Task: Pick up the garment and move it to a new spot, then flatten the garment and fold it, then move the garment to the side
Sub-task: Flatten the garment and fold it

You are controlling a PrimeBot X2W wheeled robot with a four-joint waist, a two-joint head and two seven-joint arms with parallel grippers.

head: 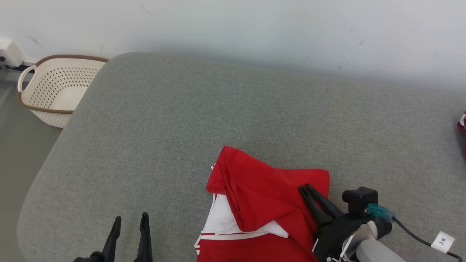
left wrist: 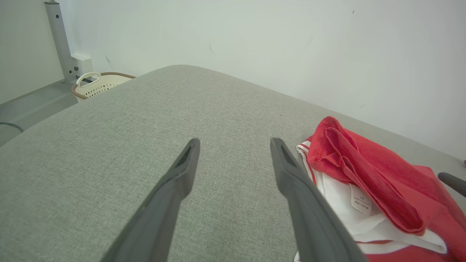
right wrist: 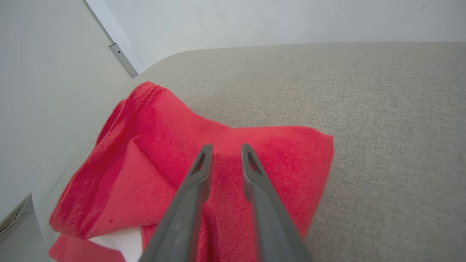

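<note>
One light, limp red-and-white garment, crumpled at near edge of grey table; expect sag, no breakage. You pinch hem or corner, few layers. Your right tool narrow on red fold, grip unclear. Left tool wide, empty.

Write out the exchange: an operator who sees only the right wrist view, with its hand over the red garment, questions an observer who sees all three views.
Operator: Where is the left hand?
Observer: The left hand is open over bare grey cushion, to the left of the red garment.
Operator: Is anything beside the cushion?
Observer: A cream perforated basket stands on the floor by its far left corner.
</note>
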